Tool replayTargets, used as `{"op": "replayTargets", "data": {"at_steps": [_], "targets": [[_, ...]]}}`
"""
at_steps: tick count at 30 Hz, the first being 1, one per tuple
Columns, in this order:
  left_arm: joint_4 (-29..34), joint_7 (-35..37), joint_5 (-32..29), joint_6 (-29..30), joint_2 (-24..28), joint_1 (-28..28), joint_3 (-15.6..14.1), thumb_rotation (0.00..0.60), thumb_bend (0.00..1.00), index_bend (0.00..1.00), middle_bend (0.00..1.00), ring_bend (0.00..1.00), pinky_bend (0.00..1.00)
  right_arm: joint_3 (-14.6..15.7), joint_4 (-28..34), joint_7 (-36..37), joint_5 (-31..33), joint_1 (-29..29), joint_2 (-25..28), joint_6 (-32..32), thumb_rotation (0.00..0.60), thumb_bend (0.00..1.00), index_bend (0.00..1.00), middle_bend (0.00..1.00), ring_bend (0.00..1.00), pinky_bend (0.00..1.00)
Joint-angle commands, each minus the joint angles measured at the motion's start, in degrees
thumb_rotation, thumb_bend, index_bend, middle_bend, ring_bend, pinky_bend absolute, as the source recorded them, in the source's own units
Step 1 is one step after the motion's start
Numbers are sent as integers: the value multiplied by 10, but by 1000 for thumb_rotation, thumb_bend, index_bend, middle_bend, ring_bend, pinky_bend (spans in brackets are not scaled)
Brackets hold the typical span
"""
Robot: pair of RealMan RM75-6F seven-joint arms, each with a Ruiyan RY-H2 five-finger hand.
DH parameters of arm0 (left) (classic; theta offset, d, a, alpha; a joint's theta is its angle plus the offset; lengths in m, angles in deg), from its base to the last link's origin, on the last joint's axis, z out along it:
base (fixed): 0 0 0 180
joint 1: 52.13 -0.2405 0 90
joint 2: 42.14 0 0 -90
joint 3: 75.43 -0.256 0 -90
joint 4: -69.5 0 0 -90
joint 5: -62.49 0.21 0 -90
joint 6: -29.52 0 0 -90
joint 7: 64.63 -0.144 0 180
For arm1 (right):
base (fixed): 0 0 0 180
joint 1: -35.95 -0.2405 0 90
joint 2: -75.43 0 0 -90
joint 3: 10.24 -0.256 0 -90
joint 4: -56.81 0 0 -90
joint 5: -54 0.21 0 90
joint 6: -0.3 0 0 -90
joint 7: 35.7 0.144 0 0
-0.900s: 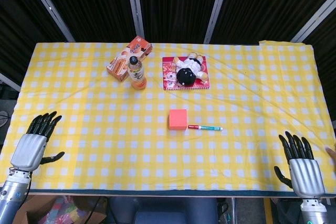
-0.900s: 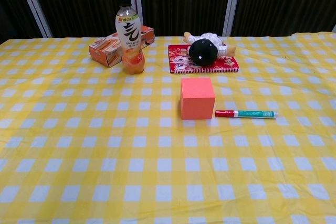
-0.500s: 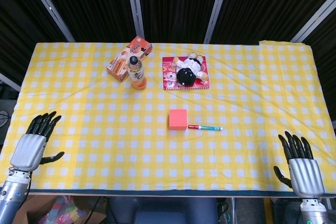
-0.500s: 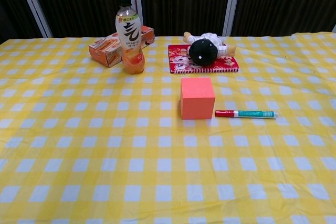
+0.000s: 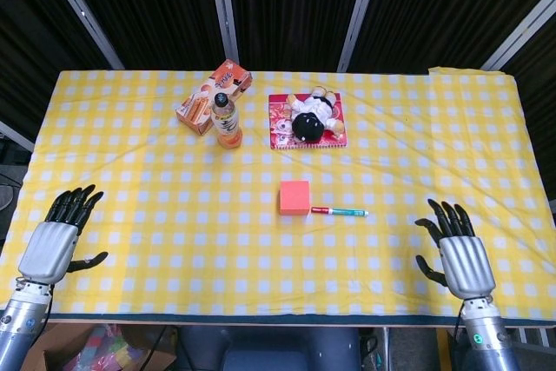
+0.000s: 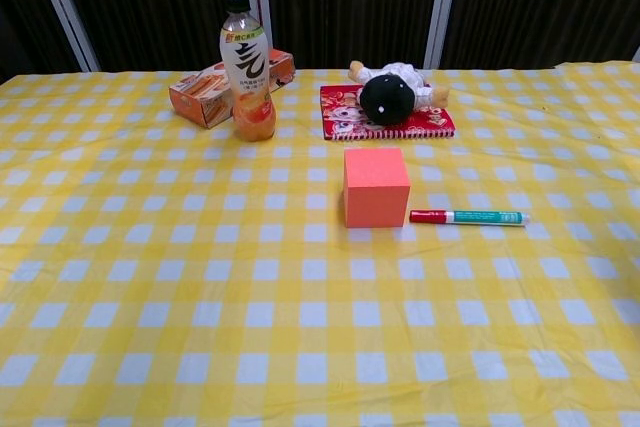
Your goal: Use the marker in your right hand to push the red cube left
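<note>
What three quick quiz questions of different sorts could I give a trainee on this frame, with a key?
1. True or false: the right hand already holds the marker.
2. Multiple choice: where does the marker lie relative to the red cube? A) on top of it B) beside it on the cube's right in the head view, red cap end toward the cube C) behind it by the bottle
3. Fill in: the doll lies on a red ____.

Key:
1. False. The right hand is open near the table's front edge and holds nothing; the left hand is open too.
2. B
3. Notebook.
</note>
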Motion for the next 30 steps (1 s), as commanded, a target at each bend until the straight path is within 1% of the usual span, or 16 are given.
{"op": "replayTargets", "data": {"at_steps": [1,4,7,10,14,18,24,30], "targets": [[0,2,1,-1,1,0,-1,600,0,0,0,0,0,-29,28,-68,54,-47,-38,51,600,358,323,98,0,0],[0,7,2,-2,4,0,-2,600,0,0,0,0,0,-48,24,-133,103,-85,-85,82,600,358,327,99,0,0],[2,10,2,-4,7,0,-3,600,0,0,0,0,0,-62,9,-179,147,-111,-128,92,600,358,327,100,0,0],[4,12,1,-6,9,1,-5,600,0,0,0,0,0,-77,-17,-213,194,-138,-171,100,600,358,327,101,0,0],[7,19,-1,-10,12,1,-5,600,0,0,0,0,0,-98,-57,-239,249,-168,-217,103,600,358,328,101,0,0],[10,24,0,-13,15,2,-7,600,0,0,0,0,0,-111,-93,-252,289,-189,-247,106,600,357,333,101,0,0],[13,28,2,-15,18,3,-8,600,0,0,0,0,0,-127,-132,-255,331,-214,-274,103,600,357,347,101,0,0],[14,30,1,-17,19,3,-9,600,0,0,0,0,0,-125,-156,-257,356,-228,-286,103,600,358,384,101,0,0]]}}
